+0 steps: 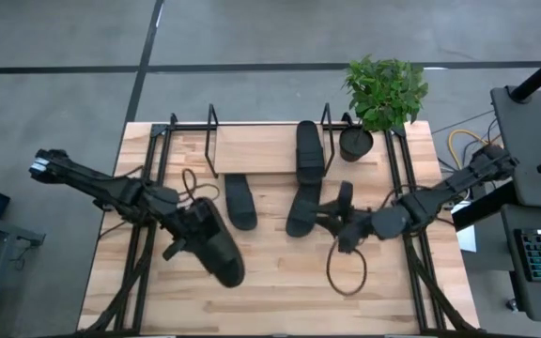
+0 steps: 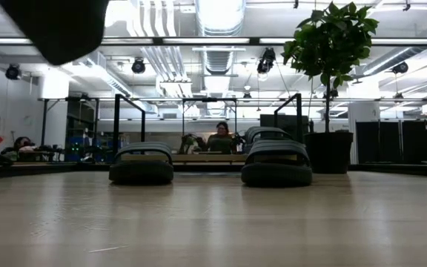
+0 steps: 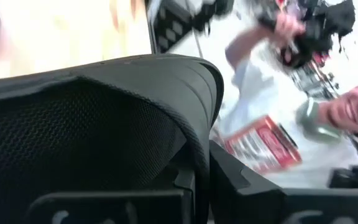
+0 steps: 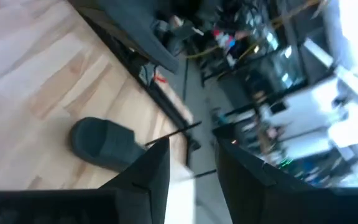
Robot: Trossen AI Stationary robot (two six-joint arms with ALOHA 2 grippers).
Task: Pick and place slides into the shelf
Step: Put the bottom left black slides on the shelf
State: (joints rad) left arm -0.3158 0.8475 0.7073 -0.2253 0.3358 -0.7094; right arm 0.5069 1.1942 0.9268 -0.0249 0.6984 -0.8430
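Observation:
My left gripper (image 1: 193, 235) is shut on one black slide (image 1: 222, 252), which is lifted over the table's near left part; the low view shows this slide (image 2: 58, 26) high above the tabletop. Another slide (image 1: 308, 150) lies on the shelf (image 1: 256, 150), a light board between thin black wire uprights. Two more slides (image 1: 240, 202) (image 1: 301, 210) rest soles down on the table in front of the shelf. My right gripper (image 1: 340, 214) stands open beside the right-hand one of these, with nothing between its fingers (image 4: 148, 180). My left gripper holds the slide by its wide strap (image 3: 194, 140), whose edge runs down between the two fingers (image 3: 241, 186). The fingers come from the table's left side, nearly level. The slide is lifted clear of the table.
A potted plant (image 1: 381, 92) in a black pot (image 1: 355, 143) stands at the shelf's right end. A brown cable loop (image 1: 346, 272) hangs from my right arm near the gripper. Black frame rails (image 1: 148, 188) (image 1: 404, 178) run along both table sides. A person (image 2: 221, 139) sits beyond the table.

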